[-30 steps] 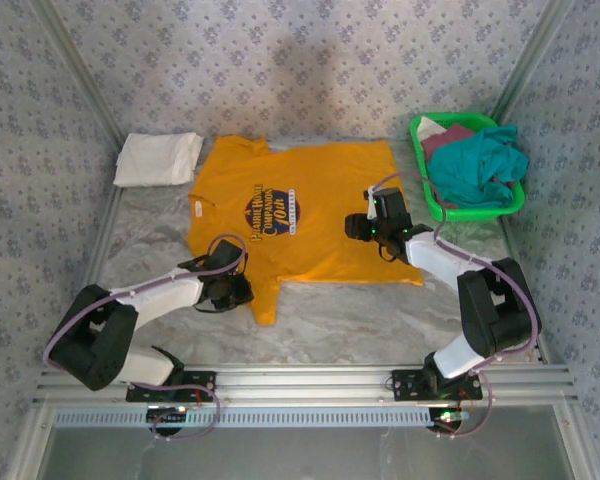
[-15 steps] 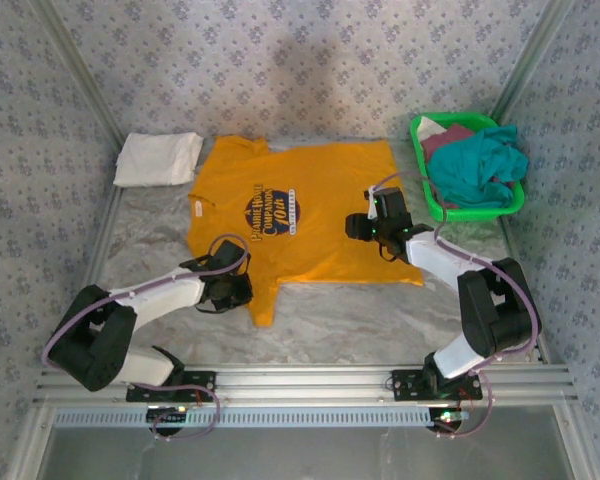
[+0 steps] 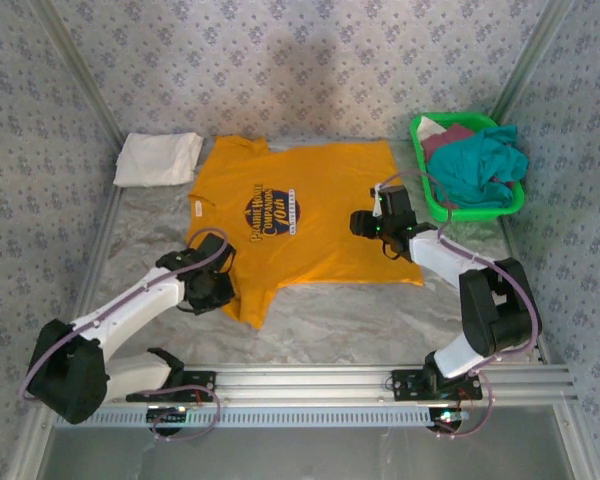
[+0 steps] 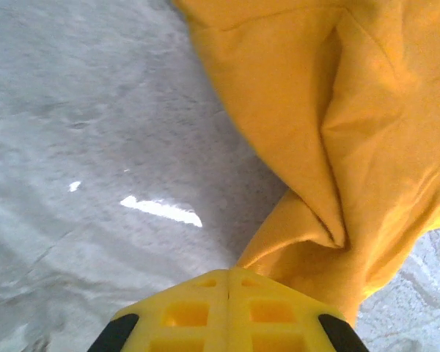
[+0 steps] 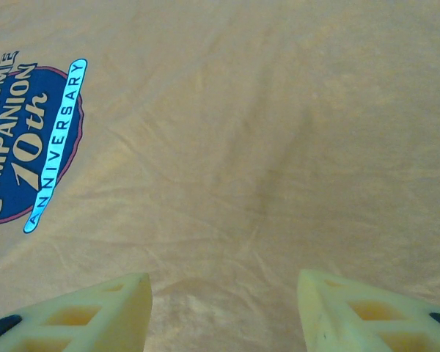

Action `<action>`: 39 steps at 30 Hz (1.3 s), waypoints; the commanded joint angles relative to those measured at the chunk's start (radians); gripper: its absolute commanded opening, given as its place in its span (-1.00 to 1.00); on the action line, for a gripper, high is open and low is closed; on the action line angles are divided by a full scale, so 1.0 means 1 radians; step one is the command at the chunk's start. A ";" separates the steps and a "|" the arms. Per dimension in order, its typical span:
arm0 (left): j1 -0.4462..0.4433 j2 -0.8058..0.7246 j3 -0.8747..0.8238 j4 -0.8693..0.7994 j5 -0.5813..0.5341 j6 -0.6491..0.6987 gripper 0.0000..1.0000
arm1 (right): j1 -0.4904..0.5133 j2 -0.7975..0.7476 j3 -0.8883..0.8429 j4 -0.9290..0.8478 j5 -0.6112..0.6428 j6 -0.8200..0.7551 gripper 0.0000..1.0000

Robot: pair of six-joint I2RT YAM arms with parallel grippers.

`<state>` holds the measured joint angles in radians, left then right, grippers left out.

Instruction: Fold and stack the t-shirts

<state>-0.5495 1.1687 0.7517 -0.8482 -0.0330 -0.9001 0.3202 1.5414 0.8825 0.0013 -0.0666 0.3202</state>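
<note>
A mustard-orange t-shirt (image 3: 320,190) with a navy chest print lies spread face up mid-table. My left gripper (image 3: 216,290) sits at its near left sleeve, jaws shut. In the left wrist view, bunched orange cloth (image 4: 315,110) runs out from the tips of the left gripper (image 4: 229,273), which pinch it. My right gripper (image 3: 361,224) hovers over the shirt's right side. It is open in the right wrist view (image 5: 224,293), with flat orange cloth (image 5: 242,110) below and nothing between the fingers. A folded white t-shirt (image 3: 158,158) lies at the back left.
A green plastic basket (image 3: 480,212) at the back right holds a teal t-shirt (image 3: 480,165) and a maroon one (image 3: 450,135). Metal frame rails run along the near edge and both sides. Crinkled grey table cover (image 4: 95,147) lies bare left of the sleeve.
My left gripper has closed on the sleeve and shifted left, dragging the sleeve tip with it and bunching the cloth. The right gripper has barely moved.
</note>
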 commanded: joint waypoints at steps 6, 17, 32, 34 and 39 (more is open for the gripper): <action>0.124 -0.235 0.006 -0.280 -0.138 -0.047 -1.00 | -0.063 -0.068 -0.008 -0.158 0.057 0.099 0.13; 0.243 -0.308 -0.124 -0.058 -0.031 -0.075 -1.00 | -0.244 -0.238 -0.151 -0.408 0.023 0.226 0.23; 0.261 -0.330 -0.205 0.052 -0.061 -0.096 -1.00 | -0.369 -0.268 -0.259 -0.495 -0.076 0.279 0.23; 0.264 -0.355 -0.218 0.053 -0.059 -0.105 -1.00 | -0.370 -0.268 -0.272 -0.493 -0.095 0.297 0.22; 0.269 -0.391 -0.228 0.039 -0.062 -0.100 -1.00 | -0.364 -0.275 -0.318 -0.442 -0.156 0.373 0.21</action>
<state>-0.2874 0.7944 0.5343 -0.8036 -0.0830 -0.9897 -0.0444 1.2827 0.5915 -0.4454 -0.1749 0.6258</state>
